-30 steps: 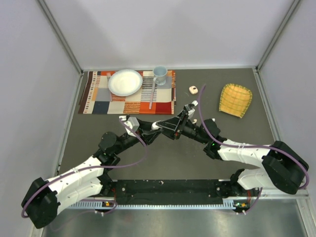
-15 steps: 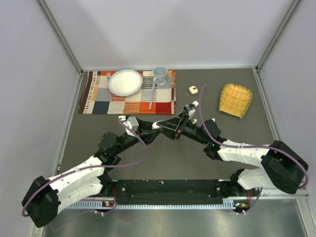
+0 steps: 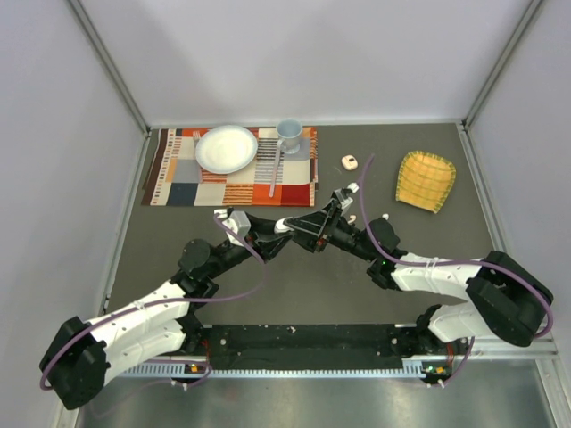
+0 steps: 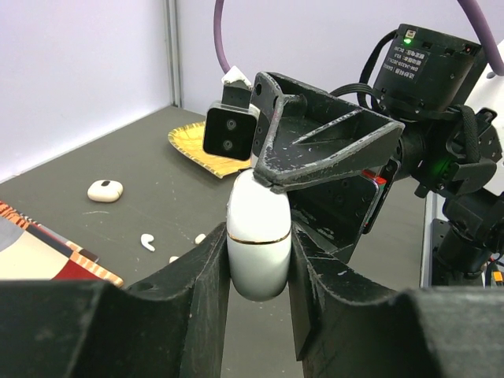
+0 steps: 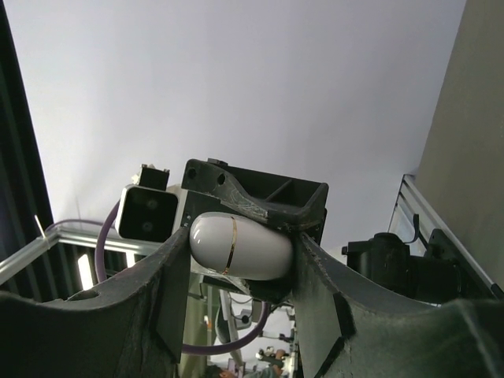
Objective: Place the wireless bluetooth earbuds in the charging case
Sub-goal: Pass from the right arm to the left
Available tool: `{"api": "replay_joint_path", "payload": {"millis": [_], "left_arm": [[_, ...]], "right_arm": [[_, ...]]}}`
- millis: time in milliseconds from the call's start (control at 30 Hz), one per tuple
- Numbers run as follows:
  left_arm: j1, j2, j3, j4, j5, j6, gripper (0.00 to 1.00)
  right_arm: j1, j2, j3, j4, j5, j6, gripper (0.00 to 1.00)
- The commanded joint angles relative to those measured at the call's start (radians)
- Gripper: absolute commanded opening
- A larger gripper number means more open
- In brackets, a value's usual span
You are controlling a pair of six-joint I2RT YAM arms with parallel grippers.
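We hold the left gripper and right gripper both pinched narrow on one white charging case, mid-frame above the table. Uneven pulling could squirt its glossy shell free. The earbuds lie loose at left-wrist lower left, on matte dark grey, with pale walls around.

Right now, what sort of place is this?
Probably a robot test cell: plain pale panel walls, silver metal frame posts, a striped cloth placemat staged on a dark grey table.
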Motion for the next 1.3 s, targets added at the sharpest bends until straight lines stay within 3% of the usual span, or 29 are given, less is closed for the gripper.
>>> {"api": "replay_joint_path", "payload": {"millis": [0,433,633,967,1133,1267], "left_arm": [[-0.001,-0.011,-0.007,0.080,0.000,-0.012,0.37],[-0.001,-0.017,-0.017,0.104,-0.005,-0.018,0.39],[-0.001,-0.006,-0.008,0.091,0.006,-0.015,0.32],[-0.001,0.014,0.009,0.071,0.023,-0.019,0.41],[-0.001,0.009,0.003,0.075,0.012,-0.018,0.36],[-0.001,0.008,0.003,0.074,0.010,-0.016,0.26]], "right_arm": [[0.013,0.003,0.001,0.091,-0.001,0.015,0.17],[0.014,-0.028,-0.010,0.019,0.028,-0.005,0.17],[0.013,-0.034,-0.005,0.015,0.027,-0.012,0.17],[0.013,-0.026,-0.002,0.064,0.019,-0.009,0.17],[0.013,-0.026,-0.010,0.071,0.024,-0.003,0.17],[0.013,-0.026,-0.006,0.071,0.021,-0.003,0.17]]}}
